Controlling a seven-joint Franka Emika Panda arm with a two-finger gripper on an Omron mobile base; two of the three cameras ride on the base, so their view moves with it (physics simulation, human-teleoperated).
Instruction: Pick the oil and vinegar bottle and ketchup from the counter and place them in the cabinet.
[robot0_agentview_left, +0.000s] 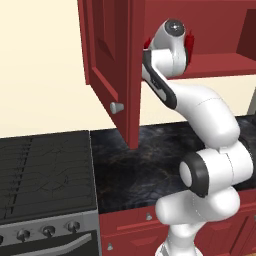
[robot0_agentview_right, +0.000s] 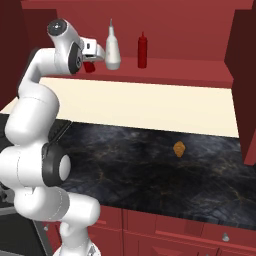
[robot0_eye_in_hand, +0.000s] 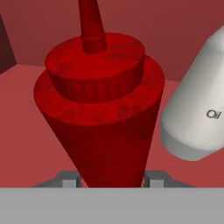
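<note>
ketchup (robot0_eye_in_hand: 103, 118): bright red | oil and vinegar bottle (robot0_agentview_right: 112, 50): grey-white | counter (robot0_agentview_right: 150, 160): black, brownish marbling

A: Bright?
B: Even, flat rendered light, no glare. The dark black stone counter (robot0_agentview_right: 150, 160) shows only faint sheen.
A: Sharp?
B: Base views crisp; the hand view's close-up bright red stubby bottle (robot0_eye_in_hand: 100, 113) looks slightly soft.

Arm (robot0_agentview_right: 40, 100) raised, jaws clamped.
</note>
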